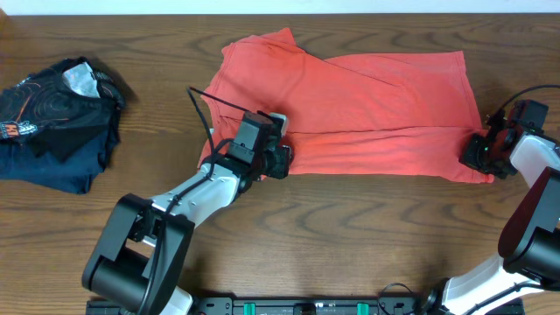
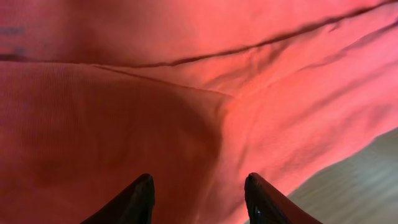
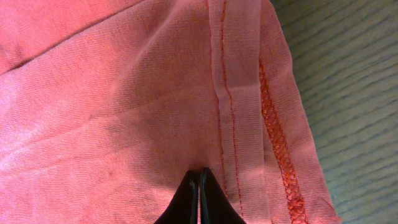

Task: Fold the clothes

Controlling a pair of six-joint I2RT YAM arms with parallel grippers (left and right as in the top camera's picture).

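Observation:
The clothes (image 1: 376, 105), a coral-red T-shirt, lie spread across the middle and right of the wooden table (image 1: 350, 236), with one sleeve sticking up at the back left. My left gripper (image 1: 278, 160) is at the shirt's front left edge. In the left wrist view its two dark fingers stand apart, so the left gripper (image 2: 199, 186) is open over red cloth (image 2: 186, 93). My right gripper (image 1: 472, 150) is at the front right corner. It is shut, its fingertips resting on flat fabric (image 3: 124, 93) just beside the stitched hem (image 3: 273, 112), as the right gripper (image 3: 199, 174) shows close up.
A heap of dark navy and black clothing (image 1: 57, 122) lies at the far left of the table. Bare wood shows beside the shirt's edge in both wrist views (image 2: 360, 180) (image 3: 348, 62). The arm bases stand at the front edge.

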